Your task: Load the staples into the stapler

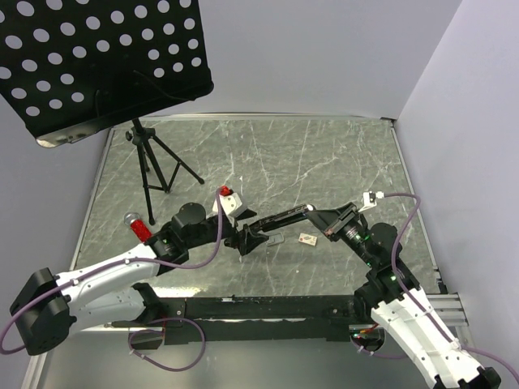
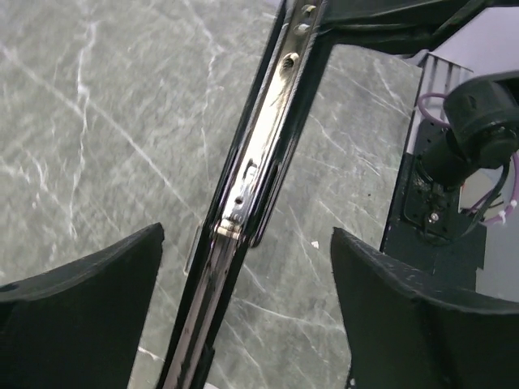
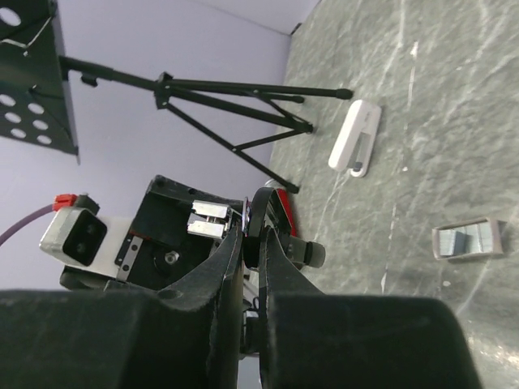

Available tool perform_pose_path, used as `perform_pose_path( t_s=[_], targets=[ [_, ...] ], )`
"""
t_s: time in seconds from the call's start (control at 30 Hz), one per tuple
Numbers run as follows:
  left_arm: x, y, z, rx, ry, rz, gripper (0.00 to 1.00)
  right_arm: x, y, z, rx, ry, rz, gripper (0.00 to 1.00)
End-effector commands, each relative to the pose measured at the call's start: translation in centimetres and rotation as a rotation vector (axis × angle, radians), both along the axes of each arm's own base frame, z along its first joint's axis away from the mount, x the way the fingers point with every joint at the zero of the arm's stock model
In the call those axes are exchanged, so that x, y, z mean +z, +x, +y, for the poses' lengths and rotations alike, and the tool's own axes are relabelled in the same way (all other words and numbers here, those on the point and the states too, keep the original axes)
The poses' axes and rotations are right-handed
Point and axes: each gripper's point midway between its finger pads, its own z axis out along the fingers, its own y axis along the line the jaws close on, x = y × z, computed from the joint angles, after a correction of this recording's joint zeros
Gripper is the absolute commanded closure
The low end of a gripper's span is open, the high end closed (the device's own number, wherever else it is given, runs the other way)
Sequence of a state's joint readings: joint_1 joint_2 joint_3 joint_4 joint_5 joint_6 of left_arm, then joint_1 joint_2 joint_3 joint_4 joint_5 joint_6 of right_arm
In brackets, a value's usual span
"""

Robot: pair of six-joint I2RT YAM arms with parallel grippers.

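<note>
The right gripper [image 3: 251,235] is clenched: its 2 fingers pinch a thin black edge of the stapler [image 1: 280,219] with no gap showing on either side. In the top view this gripper [image 1: 324,217] holds the stapler's right end.

The left gripper [image 2: 247,235] is spread wide. Its 2 fingers [image 2: 89,300] stand on either side of the stapler's metal rail [image 2: 259,162], with table showing between each finger and the rail, so it grips nothing. From above, this gripper [image 1: 243,237] sits at the stapler's left end.

The stapler is black and folded open. In the top view its long axis runs from the left gripper, lower left, to the right gripper, upper right, across the middle of the table [image 1: 324,154]. In the left wrist view the bright rail runs up between the fingers, bottom to top, leaning right.

The staples lie on the table just nearside of the stapler, apart from both grippers. The clear tray [image 1: 276,241] lies below the stapler's middle, its long axis roughly left to right; the right wrist view shows a grey strip inside it [image 3: 466,241]. The box [image 1: 306,238] lies a little to its right, near the right gripper.

Further out, a white stapler [image 3: 357,136] lies flat near the tripod [image 1: 154,170].
</note>
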State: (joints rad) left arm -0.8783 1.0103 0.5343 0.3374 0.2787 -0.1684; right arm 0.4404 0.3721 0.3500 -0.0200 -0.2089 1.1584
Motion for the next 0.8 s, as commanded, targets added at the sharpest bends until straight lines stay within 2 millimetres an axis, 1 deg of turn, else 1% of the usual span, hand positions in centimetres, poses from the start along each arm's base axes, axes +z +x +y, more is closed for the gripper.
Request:
perform_pose_path(
  t_s=[0.0,0.03,0.07,0.1,0.13,0.17,0.27,0.4,0.43,0.53,0.57,0.63,0.67,0.7,0.73,0.77],
  targets=[
    [4.8,-0.1,-1.3,-0.092,-0.056,-0.183,0.15,4.7,-0.6,0.7,0.053,0.120,-0.139,1.00],
    [4.9,0.2,-1.6,-0.099,-0.041,-0.197,0.16,4.6,-0.5,0.8,0.056,0.118,-0.135,1.00],
    [4.5,0.2,-1.7,-0.106,-0.024,-0.193,0.18,4.5,-0.6,0.9,0.061,0.119,-0.133,1.00],
    [4.5,0.2,-1.9,-0.117,-0.021,-0.198,0.21,4.7,-0.6,0.9,0.063,0.121,-0.143,1.00],
    [4.3,0.2,-2.1,-0.124,-0.016,-0.192,0.24,4.6,-0.6,1.0,0.069,0.122,-0.139,1.00],
    [4.3,0.3,-2.2,-0.136,-0.006,-0.225,0.30,4.6,-0.6,1.0,0.069,0.122,-0.138,1.00],
    [4.0,0.1,-2.6,-0.170,0.008,-0.235,0.32,4.6,-0.6,1.1,0.073,0.122,-0.142,1.00],
    [3.0,0.2,-3.0,-0.193,0.043,-0.231,0.35,4.5,-0.7,1.2,0.082,0.119,-0.143,1.00],
    [2.7,0.3,-3.0,-0.198,0.053,-0.232,0.36,4.6,-0.7,1.3,0.087,0.120,-0.145,1.00],
    [2.3,0.2,-3.2,-0.214,0.069,-0.233,0.45,4.6,-0.8,1.3,0.092,0.121,-0.144,1.00],
    [2.1,0.2,-3.2,-0.223,0.073,-0.228,0.54,4.6,-0.8,1.3,0.093,0.119,-0.145,1.00],
    [1.9,0.1,-3.3,-0.235,0.085,-0.226,0.64,4.4,-0.8,1.4,0.098,0.119,-0.144,1.00],
    [1.7,0.1,-3.3,-0.247,0.091,-0.225,0.80,4.4,-0.9,1.5,0.104,0.116,-0.146,1.00],
    [1.5,-0.1,-3.2,-0.253,0.098,-0.219,0.91,4.3,-0.9,1.5,0.105,0.113,-0.143,1.00],
    [1.5,-0.1,-3.1,-0.254,0.101,-0.220,0.97,4.3,-1.0,1.6,0.113,0.108,-0.144,1.00],
    [1.7,-0.1,-3.0,-0.257,0.105,-0.226,0.99,4.1,-1.1,1.7,0.122,0.097,-0.143,1.00]
  ],
)
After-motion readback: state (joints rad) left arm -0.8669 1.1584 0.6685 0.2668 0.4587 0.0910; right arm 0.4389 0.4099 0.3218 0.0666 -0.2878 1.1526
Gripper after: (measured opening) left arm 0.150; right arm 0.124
